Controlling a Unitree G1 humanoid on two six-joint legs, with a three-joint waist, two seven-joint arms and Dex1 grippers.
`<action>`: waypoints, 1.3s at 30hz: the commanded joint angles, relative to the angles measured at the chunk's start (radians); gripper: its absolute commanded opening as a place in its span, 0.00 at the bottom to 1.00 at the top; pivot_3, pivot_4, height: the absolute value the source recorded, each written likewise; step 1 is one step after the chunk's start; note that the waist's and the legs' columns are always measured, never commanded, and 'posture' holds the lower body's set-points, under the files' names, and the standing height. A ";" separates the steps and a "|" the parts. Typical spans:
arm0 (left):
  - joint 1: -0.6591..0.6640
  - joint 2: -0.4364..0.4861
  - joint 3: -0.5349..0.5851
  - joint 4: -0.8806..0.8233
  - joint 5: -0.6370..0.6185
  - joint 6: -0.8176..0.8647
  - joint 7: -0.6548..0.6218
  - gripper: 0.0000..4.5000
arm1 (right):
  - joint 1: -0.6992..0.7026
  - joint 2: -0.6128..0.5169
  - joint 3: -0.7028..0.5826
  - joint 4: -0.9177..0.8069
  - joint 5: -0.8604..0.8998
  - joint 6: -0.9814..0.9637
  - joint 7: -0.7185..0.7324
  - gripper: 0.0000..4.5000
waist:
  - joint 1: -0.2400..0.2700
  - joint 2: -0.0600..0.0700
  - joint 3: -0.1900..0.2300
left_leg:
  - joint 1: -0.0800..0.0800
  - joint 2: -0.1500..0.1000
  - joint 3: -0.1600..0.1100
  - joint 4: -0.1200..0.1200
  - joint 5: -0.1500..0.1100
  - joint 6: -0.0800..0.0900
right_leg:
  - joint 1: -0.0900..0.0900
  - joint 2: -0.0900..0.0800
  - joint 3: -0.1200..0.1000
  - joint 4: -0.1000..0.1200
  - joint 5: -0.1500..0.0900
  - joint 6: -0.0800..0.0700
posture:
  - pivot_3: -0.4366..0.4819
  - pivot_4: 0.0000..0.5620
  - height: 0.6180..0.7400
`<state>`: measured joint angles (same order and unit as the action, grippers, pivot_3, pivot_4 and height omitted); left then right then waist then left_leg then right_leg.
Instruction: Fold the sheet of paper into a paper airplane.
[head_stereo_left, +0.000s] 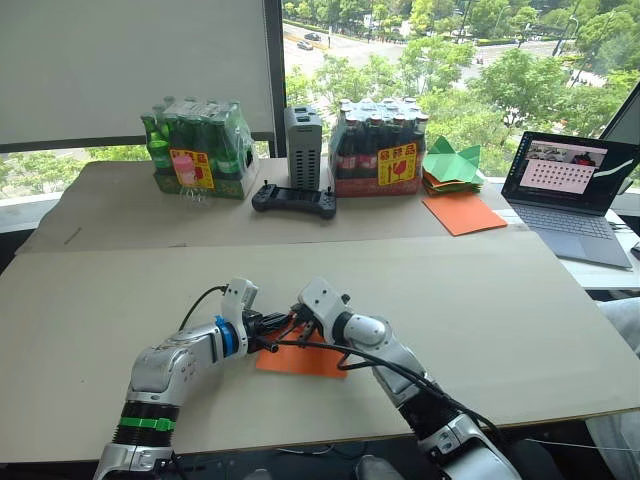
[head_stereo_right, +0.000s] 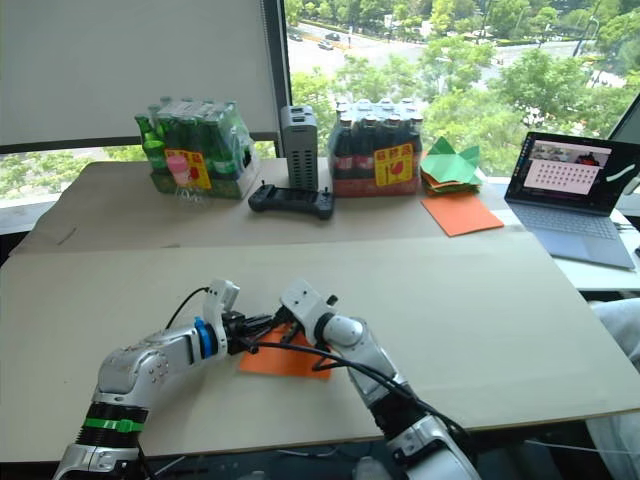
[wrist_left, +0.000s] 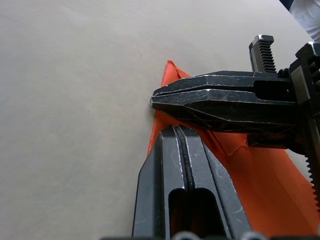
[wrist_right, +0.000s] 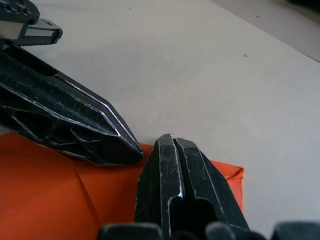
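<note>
Pressing: both my grippers, left gripper (wrist_left: 172, 131) and right gripper (wrist_right: 172, 142), have fingers closed together, tips on the sheet of paper (head_stereo_left: 300, 357).
Paper place: flat on the table (head_stereo_left: 520, 310), well nearer me than the bottle packs (head_stereo_left: 380, 152).
Done: some creases, I judge.
Left: wings, nose.

Bright orange sheet of paper (head_stereo_left: 300, 358), folded and creased, lying flat on the near table, pointed corner toward twelve o'clock
</note>
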<state>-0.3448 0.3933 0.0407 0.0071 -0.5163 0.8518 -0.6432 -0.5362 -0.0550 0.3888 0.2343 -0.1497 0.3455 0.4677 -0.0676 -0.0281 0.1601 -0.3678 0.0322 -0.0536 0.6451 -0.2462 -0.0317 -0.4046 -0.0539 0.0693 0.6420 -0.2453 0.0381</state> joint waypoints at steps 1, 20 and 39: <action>0.019 -0.003 -0.018 0.004 0.015 0.012 0.015 0.01 | 0.017 -0.019 0.025 0.030 -0.039 0.052 -0.008 0.00 | 0.000 0.000 0.000 | 0.000 0.000 0.000 0.000 0.000 0.000 | 0.000 0.000 0.000 0.000 0.000 0.000 | 0.48 0.27 1.00; 0.009 0.000 -0.014 0.008 0.012 0.019 0.013 0.01 | 0.041 -0.064 -0.011 0.025 -0.049 0.088 -0.069 0.00 | 0.006 0.000 0.000 | 0.000 -0.001 0.000 0.000 0.000 0.000 | 0.001 -0.001 0.000 -0.001 0.000 0.000 | 0.48 0.27 1.00; 0.004 0.001 -0.012 0.005 0.011 0.023 0.016 0.01 | 0.030 -0.064 0.004 0.057 -0.042 0.096 -0.070 0.00 | 0.007 0.000 0.000 | 0.000 -0.001 0.000 0.000 0.000 0.000 | 0.001 -0.001 0.000 -0.001 0.000 0.000 | 0.48 0.27 1.00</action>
<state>-0.3483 0.3855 0.0366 0.0075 -0.5169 0.8565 -0.6389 -0.5439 -0.0916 0.3834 0.2361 -0.1754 0.3749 0.3799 -0.0602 -0.0281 0.1599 -0.3675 0.0314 -0.0535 0.6451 -0.2462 -0.0317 -0.4037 -0.0545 0.0693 0.6414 -0.2456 0.0385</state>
